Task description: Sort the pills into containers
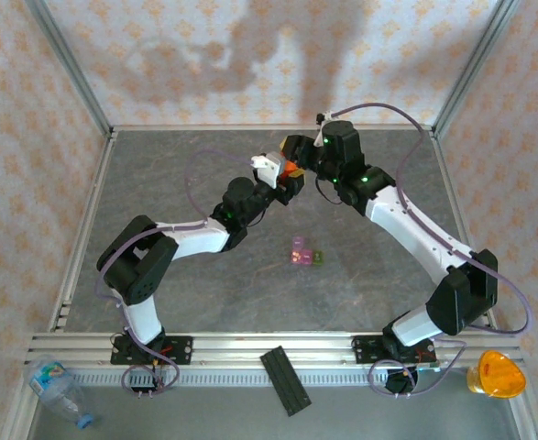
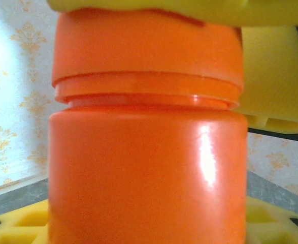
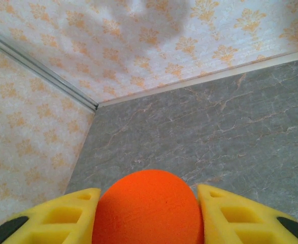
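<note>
The orange bottle (image 1: 290,170) hangs in the air over the back middle of the table, between both grippers. My left gripper (image 1: 280,183) is shut on its body (image 2: 143,173), its yellow fingers (image 2: 17,223) showing at either side of it. My right gripper (image 1: 298,156) is shut on the orange cap (image 3: 147,203), its yellow pads (image 3: 52,218) pressed against both sides. The cap (image 2: 149,46) sits on the bottle, with a right finger (image 2: 275,76) beside it. The containers (image 1: 303,254), a pink-purple box joined to a small green one, lie on the table nearer the middle. The pills are out of view.
A clear plastic bottle (image 1: 58,390) lies at the near left outside the frame rail, a black strip (image 1: 285,380) at the near middle, and an orange-yellow object (image 1: 495,374) at the near right. Patterned walls enclose the grey table (image 1: 186,284).
</note>
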